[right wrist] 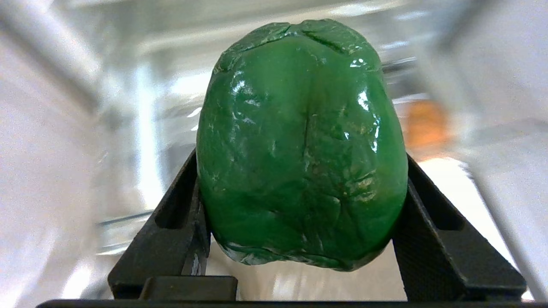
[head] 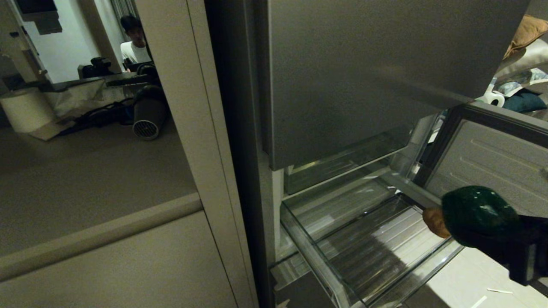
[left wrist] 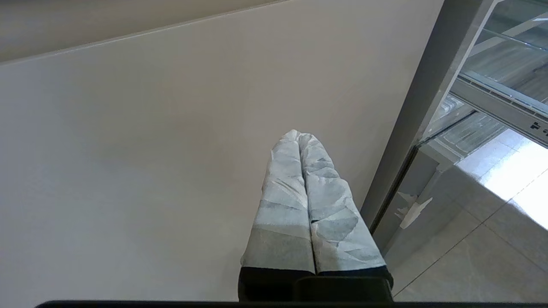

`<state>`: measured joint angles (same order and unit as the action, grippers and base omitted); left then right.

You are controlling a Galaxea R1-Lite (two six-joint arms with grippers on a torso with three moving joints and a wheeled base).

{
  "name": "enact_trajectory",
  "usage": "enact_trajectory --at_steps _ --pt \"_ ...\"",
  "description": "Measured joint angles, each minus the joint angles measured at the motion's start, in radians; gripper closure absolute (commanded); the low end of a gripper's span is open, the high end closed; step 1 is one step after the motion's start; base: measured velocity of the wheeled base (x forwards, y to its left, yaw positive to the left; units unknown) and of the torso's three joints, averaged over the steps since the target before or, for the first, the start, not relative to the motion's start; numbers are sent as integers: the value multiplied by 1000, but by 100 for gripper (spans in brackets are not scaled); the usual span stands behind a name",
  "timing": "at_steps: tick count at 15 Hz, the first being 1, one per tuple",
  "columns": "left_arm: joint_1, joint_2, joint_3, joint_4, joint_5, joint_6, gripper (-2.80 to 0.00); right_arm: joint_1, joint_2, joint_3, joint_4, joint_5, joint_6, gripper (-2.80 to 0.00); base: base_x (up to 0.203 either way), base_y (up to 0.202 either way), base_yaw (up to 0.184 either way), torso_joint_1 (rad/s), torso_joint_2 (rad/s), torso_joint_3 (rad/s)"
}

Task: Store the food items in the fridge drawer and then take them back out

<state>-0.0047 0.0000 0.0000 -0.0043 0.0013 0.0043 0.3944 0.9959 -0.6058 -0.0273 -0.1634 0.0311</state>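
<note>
The clear fridge drawer is pulled out, its ribbed floor bare where it shows. My right gripper hangs over the drawer's right side, shut on a glossy green pepper. In the right wrist view the pepper fills the space between the black fingers of the right gripper. A tan-brown potato-like lump peeks out from behind the pepper at the drawer's right edge, and shows as an orange blur at the wrist. My left gripper is shut and empty, parked beside a beige panel.
A grey steel door panel hangs above the drawer. The open fridge door stands to the right. A beige cabinet fills the left. A person sits far back. Pale floor tiles lie below the drawer.
</note>
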Motion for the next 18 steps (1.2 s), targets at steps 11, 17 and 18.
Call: enact_trajectory --at_steps 11,17,18 --pt "0 0 0 0 0 -1 0 -484 -671 390 -100 272 -93 0 0 0 0 0 0 0" --pt "0 0 0 0 0 -1 0 -477 -718 601 6 194 -127 0 0 0 0 0 0 0" --pt "0 0 0 0 0 -1 0 -452 -720 603 11 193 -127 0 0 0 0 0 0 0"
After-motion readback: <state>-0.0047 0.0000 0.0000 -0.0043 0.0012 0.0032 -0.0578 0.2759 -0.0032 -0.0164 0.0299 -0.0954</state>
